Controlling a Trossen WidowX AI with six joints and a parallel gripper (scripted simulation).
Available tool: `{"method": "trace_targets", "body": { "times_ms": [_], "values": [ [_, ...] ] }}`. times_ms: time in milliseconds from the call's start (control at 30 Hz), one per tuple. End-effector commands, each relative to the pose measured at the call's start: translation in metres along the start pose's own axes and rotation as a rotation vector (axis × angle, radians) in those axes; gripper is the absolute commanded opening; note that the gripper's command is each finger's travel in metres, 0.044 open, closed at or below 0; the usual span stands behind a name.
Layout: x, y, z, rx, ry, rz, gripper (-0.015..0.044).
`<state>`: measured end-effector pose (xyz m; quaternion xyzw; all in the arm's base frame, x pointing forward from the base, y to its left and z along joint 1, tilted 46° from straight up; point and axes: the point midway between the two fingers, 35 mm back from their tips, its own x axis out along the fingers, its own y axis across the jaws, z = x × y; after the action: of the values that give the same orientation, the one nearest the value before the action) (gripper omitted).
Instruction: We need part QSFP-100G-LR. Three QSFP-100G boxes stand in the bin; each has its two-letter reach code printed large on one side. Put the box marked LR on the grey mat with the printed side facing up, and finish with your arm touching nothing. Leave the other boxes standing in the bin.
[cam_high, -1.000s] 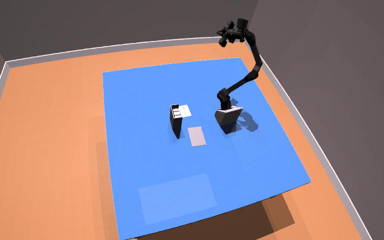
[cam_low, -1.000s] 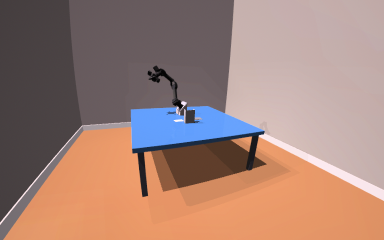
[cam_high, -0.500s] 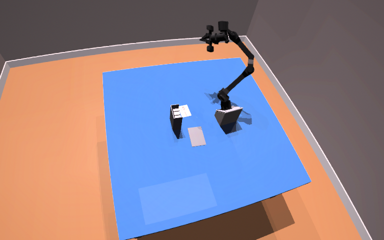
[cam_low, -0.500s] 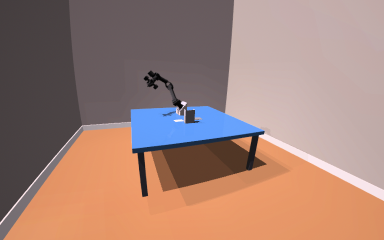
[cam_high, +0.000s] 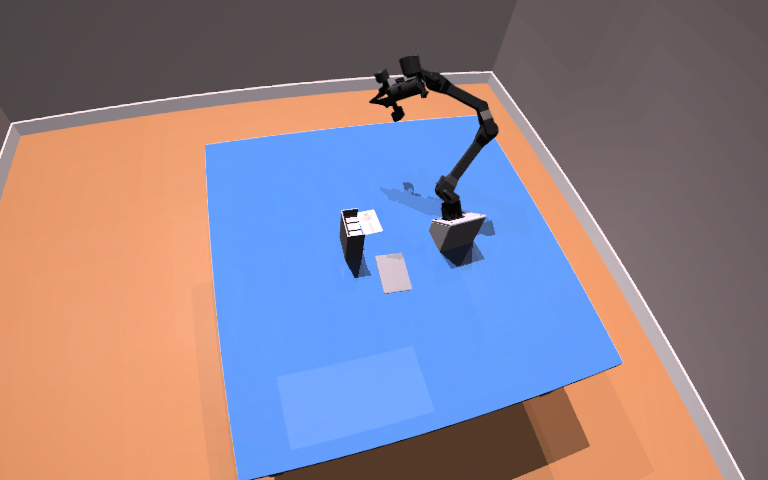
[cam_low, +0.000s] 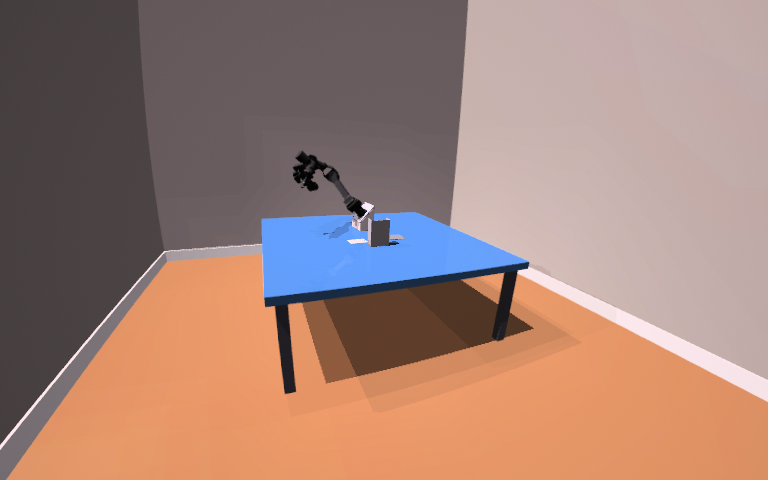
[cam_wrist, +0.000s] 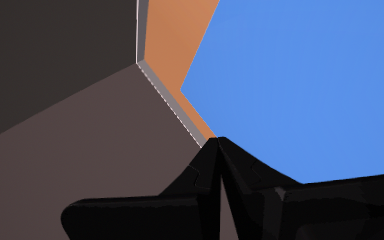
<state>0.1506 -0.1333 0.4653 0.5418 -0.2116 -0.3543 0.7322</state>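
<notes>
hovering up high, black metal two-finger gripper (cam_high: 371, 101) (cam_wrist: 217, 144) pressed together on nothing | dark upright bin (cam_high: 352, 240) (cam_low: 378, 232) with white boxes (cam_high: 352, 222) well below it | flat grey rectangular mat (cam_high: 393, 273) (cam_low: 396, 237) also below

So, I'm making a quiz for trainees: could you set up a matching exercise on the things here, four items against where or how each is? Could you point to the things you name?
1. gripper (cam_high: 370, 101) (cam_low: 303, 185) (cam_wrist: 217, 144)
2. bin (cam_high: 352, 246) (cam_low: 378, 233)
3. grey mat (cam_high: 393, 273) (cam_low: 396, 237)
4. table (cam_high: 294, 305) (cam_low: 317, 271) (cam_wrist: 300, 90)

A. blue, on dark legs
B. fingers shut, raised in the air
C. flat, with no box on it
D. upright, with boxes inside

Pairs: 1-B, 2-D, 3-C, 4-A
</notes>
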Motion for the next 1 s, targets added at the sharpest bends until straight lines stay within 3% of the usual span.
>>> {"method": "trace_targets", "body": {
  "times_ms": [0, 467, 967],
  "values": [
    [0.023, -0.011, -0.025, -0.143, 0.036, -0.037, 0.0],
    [0.074, -0.059, -0.123, -0.665, 0.184, -0.103, 0.0],
    [0.081, -0.128, -0.227, -1.268, 0.34, -0.078, 0.0]
  ]
}}
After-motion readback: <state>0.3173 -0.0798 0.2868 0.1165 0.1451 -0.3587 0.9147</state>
